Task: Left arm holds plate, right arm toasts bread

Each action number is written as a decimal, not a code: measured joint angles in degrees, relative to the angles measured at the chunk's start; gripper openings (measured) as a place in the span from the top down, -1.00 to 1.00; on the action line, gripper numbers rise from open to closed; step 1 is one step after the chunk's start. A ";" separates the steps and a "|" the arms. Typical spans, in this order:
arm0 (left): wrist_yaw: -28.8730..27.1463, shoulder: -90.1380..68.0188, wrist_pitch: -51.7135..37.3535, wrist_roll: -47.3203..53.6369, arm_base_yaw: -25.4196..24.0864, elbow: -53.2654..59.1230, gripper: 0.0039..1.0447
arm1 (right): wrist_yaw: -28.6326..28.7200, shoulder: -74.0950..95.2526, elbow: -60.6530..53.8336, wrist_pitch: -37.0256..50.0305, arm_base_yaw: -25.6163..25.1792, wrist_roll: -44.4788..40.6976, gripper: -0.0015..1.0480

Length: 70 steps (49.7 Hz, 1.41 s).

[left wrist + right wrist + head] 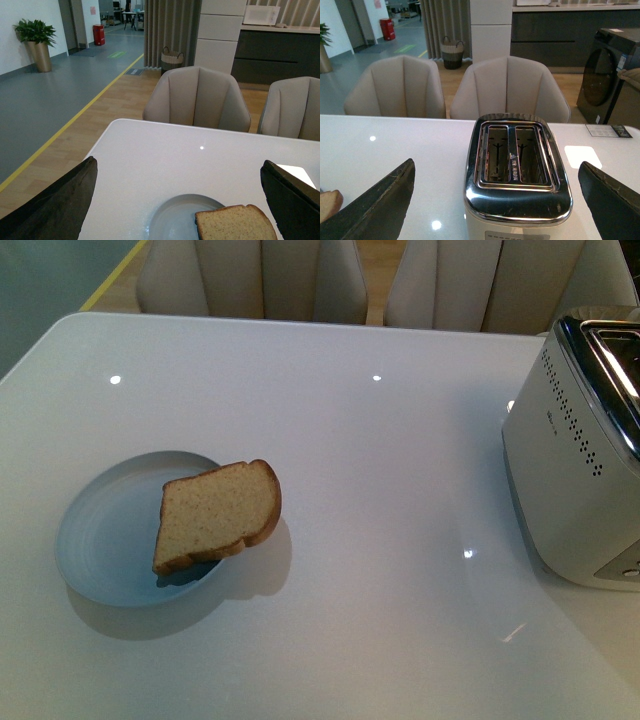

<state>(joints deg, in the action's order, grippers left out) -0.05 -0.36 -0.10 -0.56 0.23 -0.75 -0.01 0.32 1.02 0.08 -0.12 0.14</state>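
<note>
Right, we see both pincers wide open and empty: left gripper [178,167] faces the plate [110,540], right gripper [496,167] faces the toaster [580,460]. The bread slice [218,515] leans on the plate's toaster-side rim, overhanging it; the plate sits well apart from the toaster. We judge the bread light, soft and crushable: pinch gently across the overhanging crust. The plate looks stiff and slick: clamp the rim farthest from the toaster.

Between the scuffed, matt fingers [375,205] of the right gripper [497,164], the toaster [517,205] is showing a mirror-polished chrome top over satin cream sides. Ahead of the fingers [55,205] of the left gripper [178,161], the bread [235,225] is showing porous, grainy crumb on a smooth, faintly ringed plate [172,220]; the table [380,540] is gleaming glossily.
</note>
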 joint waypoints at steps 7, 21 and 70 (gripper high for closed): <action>0.00 0.00 0.00 0.00 0.00 0.00 -0.86 | -0.02 0.00 0.00 0.00 0.00 0.02 -0.83; 0.00 0.00 0.00 0.00 0.00 0.00 -0.86 | 0.00 0.00 0.00 0.00 0.00 0.02 -0.83; 14.78 -66.18 -35.08 -27.39 -8.00 -9.86 -0.86 | 0.00 0.00 0.00 0.00 0.02 0.02 -0.83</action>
<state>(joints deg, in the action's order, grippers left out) 14.72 -66.54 -35.18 -27.94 -7.77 -10.61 -0.01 0.32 1.02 0.08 -0.10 0.16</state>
